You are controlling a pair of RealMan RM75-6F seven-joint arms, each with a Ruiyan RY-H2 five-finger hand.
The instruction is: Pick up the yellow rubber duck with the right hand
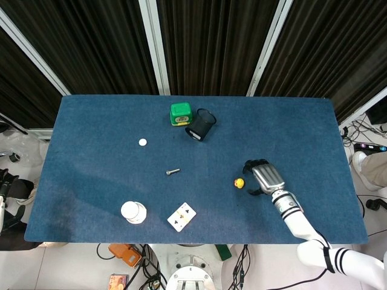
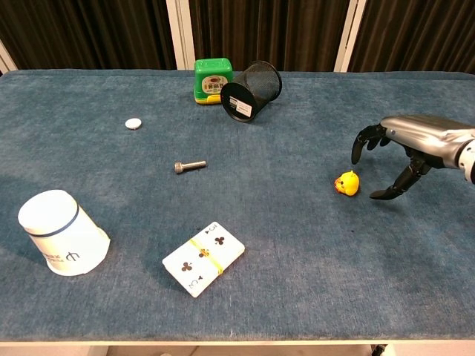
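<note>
The small yellow rubber duck sits on the blue table, right of centre. My right hand hovers just to the duck's right with its fingers spread and curved toward it, holding nothing and a small gap away from it. The thumb reaches low beside the duck and the other fingers arch above it. My left hand is visible only at the far left edge of the head view.
A black mesh pen cup lies tipped beside a green box at the back. A bolt, a white disc, a white paper cup and a banded card deck lie to the left.
</note>
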